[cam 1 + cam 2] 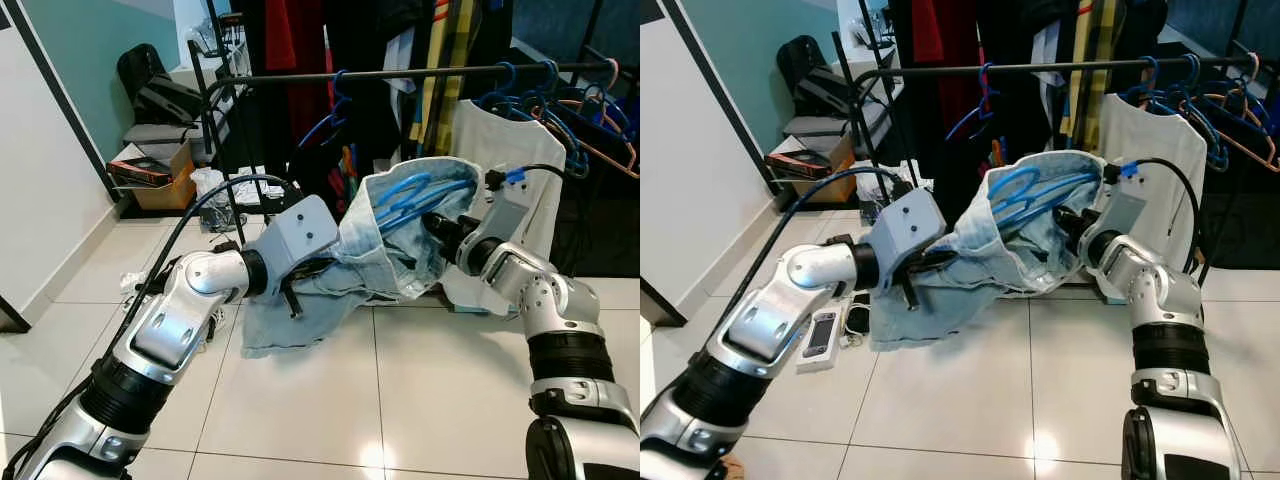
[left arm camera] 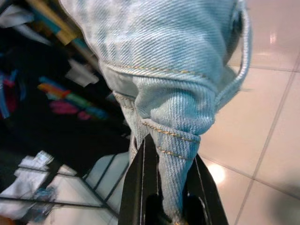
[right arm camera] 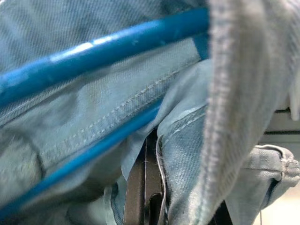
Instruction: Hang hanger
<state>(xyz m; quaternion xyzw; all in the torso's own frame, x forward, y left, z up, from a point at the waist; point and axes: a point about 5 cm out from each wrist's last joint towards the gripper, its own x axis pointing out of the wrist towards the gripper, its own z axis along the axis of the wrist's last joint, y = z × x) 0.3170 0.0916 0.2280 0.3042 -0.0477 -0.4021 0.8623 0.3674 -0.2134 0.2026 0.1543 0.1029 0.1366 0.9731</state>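
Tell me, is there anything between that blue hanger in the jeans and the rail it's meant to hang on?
Nothing solid seems to block the way. The blue hanger sits inside the jeans, held up by the left gripper and right gripper, well below and in front of the rail. Above it the rail looks bare, between one blue hanger and a crowded bunch.

You're looking at pale blue denim jeans (image 1: 390, 250) with orange-tan stitching along the seams, and a bright blue hanger (image 1: 415, 196) inside the waistband. Your arms are silver with black joints, and each tool has black fingers (image 2: 140, 187). The rail (image 1: 400, 74) is black, carrying more blue hangers (image 1: 540, 105), a pinkish one (image 1: 600, 130) and a white shirt (image 1: 520, 170), with a red garment (image 1: 295, 40) behind it. The floor (image 1: 330, 400) is glossy off-white tile; the far wall (image 1: 80, 50) is teal.
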